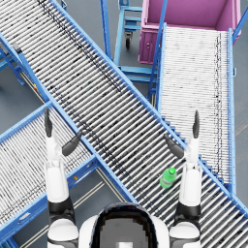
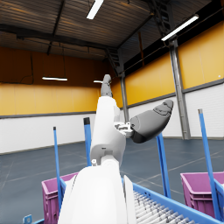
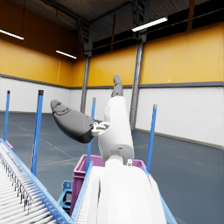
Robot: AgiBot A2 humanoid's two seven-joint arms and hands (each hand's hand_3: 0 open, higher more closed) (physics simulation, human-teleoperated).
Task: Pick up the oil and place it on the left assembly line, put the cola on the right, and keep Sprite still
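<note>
We see the green Sprite bottle [image 1: 168,178] on the middle conveyor [image 1: 111,111], just beside the right forearm [image 1: 190,186], bodyward of the right robot hand [image 1: 189,142], which like the left robot hand [image 1: 57,138] is released and empty.

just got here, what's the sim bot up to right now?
Nothing is being handled at the moment. Both arms are raised over the roller lines, with the left hand and the right hand open and holding nothing. A green bottle, likely the Sprite, sits on the central conveyor beside the right forearm. No oil or cola shows in any view.
</note>
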